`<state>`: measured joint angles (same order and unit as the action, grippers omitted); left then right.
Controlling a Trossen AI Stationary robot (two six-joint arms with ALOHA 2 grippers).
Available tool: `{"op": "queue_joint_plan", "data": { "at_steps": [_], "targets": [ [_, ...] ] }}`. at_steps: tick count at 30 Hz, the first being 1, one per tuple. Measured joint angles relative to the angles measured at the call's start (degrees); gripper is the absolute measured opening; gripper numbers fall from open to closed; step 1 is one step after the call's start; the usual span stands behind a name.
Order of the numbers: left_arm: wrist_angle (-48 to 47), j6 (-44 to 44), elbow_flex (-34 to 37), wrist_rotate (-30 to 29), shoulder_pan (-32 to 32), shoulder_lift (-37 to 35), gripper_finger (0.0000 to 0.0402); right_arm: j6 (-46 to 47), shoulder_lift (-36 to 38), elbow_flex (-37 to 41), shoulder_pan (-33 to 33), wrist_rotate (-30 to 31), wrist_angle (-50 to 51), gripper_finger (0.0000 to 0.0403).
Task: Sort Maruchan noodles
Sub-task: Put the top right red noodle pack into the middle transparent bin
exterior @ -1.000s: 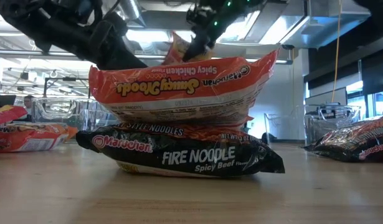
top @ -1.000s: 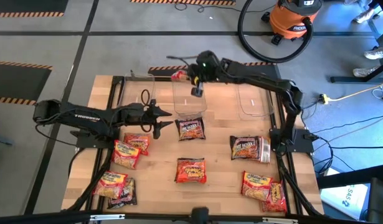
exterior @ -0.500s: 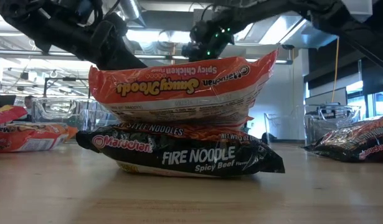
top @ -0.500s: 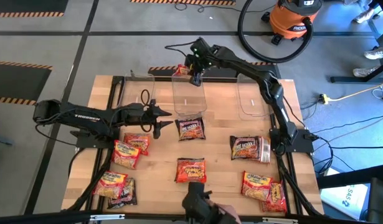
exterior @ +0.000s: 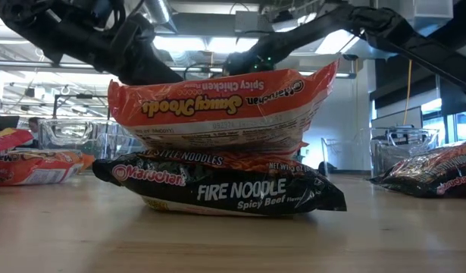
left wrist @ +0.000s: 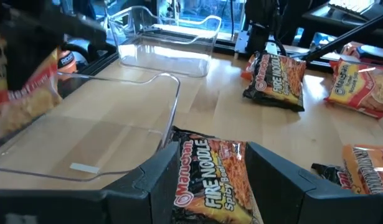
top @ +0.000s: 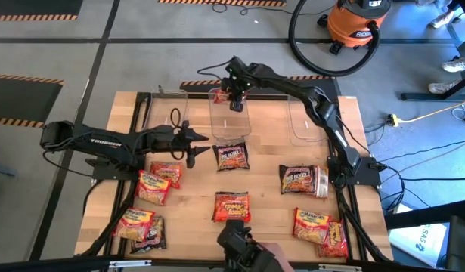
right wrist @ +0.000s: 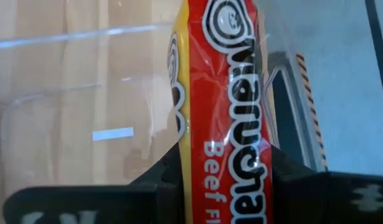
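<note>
My right gripper (top: 234, 97) is shut on a red Maruchan beef packet (right wrist: 222, 74) over the far end of the middle clear tub (top: 230, 121). My left gripper (top: 204, 147) stands open at the table's left-middle. Its fingers stand high above the table, short of a dark Fire Noodle packet (left wrist: 210, 180) that lies flat just in front of that tub, and they do not touch it. More Maruchan noodles lie flat about the table: red and orange packets at the left (top: 153, 185), one in the near middle (top: 232, 206), and a dark one at the right (top: 302, 180). My right gripper pinches the red packet between its two fingers, one finger on each flat face (right wrist: 231, 158). The fingers slant down from above. The packet stands out edge-on beyond the fingertips, lifted clear above the tub's floor.
Clear tubs stand at the far left (top: 169, 106) and far right (top: 306, 121). An orange Spicy Chicken packet (exterior: 217, 110) lies stacked on a dark one (exterior: 225, 189) in the near middle. More packets lie at the near right (top: 320, 227). A person's hand (top: 251, 253) shows at the near edge.
My right gripper has sunk toward the middle tub with the red packet and tipped further downward; in the low view the packet has dropped behind the orange packet. A person's hand has come in at the table's near edge.
</note>
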<state>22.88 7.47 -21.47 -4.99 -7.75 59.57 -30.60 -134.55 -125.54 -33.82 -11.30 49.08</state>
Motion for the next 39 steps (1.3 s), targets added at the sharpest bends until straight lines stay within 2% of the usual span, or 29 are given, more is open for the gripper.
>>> {"op": "queue_joint_plan", "data": {
  "at_steps": [21,24,30,32,39],
  "targets": [
    [2.61,-0.54,0.0,-0.04,0.0,0.0,0.0176,-1.17,-3.97,0.04,0.11,-0.15,-1.92,0.0095],
    [2.57,-0.55,0.02,-0.04,0.0,0.04,0.0176,-0.97,-4.35,0.04,0.11,0.15,-1.89,0.0112],
    [2.57,-1.16,0.02,-0.04,0.01,0.04,0.0176,-0.9,-4.39,0.04,0.09,0.4,-2.89,0.0175],
    [2.57,-1.63,0.02,-0.04,0.02,0.04,0.0176,-0.92,-4.39,0.04,0.11,2.14,-2.91,0.0191],
    [2.54,-1.64,0.02,-0.04,0.01,0.04,0.0176,-1.17,-4.37,-0.06,0.11,4.77,-4.25,0.0208]
  ]
}}
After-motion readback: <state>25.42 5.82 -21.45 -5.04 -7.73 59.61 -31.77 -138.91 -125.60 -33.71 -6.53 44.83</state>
